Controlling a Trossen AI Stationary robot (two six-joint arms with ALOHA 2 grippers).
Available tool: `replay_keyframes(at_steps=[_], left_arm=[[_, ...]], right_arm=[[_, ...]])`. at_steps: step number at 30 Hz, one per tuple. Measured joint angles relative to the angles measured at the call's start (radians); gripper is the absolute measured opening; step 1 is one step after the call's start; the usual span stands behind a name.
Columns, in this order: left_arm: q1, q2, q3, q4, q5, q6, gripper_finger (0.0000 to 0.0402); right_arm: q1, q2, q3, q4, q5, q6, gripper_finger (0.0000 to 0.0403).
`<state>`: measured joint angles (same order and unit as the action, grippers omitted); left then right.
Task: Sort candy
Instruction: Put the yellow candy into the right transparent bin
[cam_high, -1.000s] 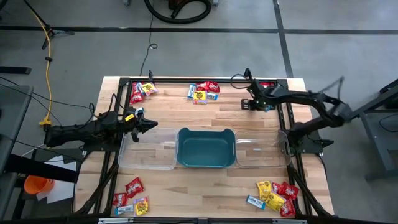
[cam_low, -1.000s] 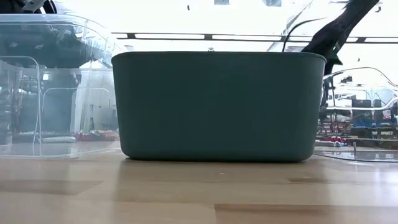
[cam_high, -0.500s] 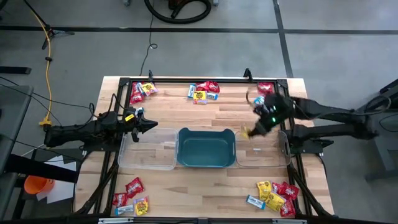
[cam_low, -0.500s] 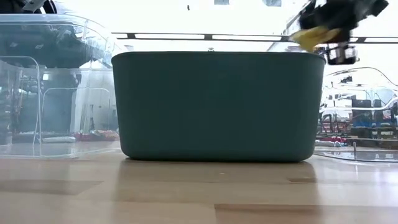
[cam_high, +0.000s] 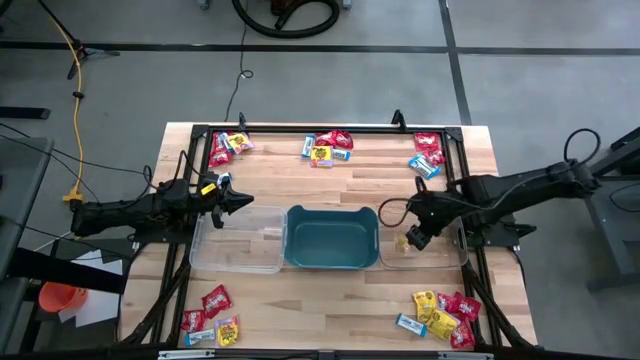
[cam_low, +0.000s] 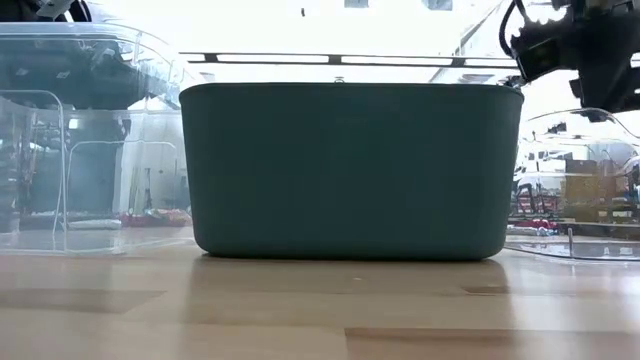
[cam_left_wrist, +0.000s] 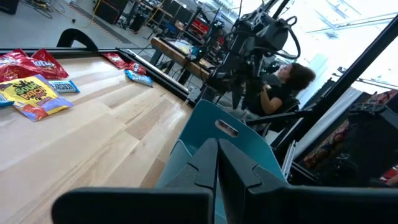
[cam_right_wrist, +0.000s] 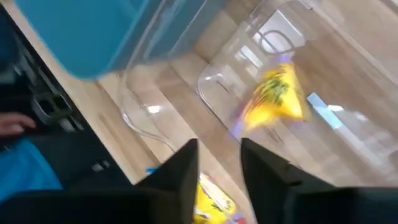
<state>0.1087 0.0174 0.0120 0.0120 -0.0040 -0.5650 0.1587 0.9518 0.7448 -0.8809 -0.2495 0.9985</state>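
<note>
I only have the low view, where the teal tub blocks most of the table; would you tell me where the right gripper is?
Observer: From above, the right gripper hovers over the right clear bin, just beside the teal tub.
Operator: Is it holding candy?
Observer: No. The right wrist view shows its fingers apart, with a yellow packet free beyond them, inside that bin.
Operator: And where is the left arm?
Observer: The left gripper is shut, at the edge of the left clear bin.
</note>
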Motion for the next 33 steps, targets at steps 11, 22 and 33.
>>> replay_keyframes(at_steps=[11,22,33], left_arm=[[0.000,0.000,0.000,0.000,0.000,0.000,0.0000],[0.000,0.000,0.000,0.000,0.000,0.000,0.0000],[0.000,0.000,0.000,0.000,0.000,0.000,0.0000]], right_arm=[[-0.068,0.044,0.052,0.187,-0.136,-0.177,0.0264],[-0.369,0.421,0.408,0.371,0.136,-0.457,0.0259],[-0.567,1.035,0.958,0.164,0.319,-0.619,0.0259]])
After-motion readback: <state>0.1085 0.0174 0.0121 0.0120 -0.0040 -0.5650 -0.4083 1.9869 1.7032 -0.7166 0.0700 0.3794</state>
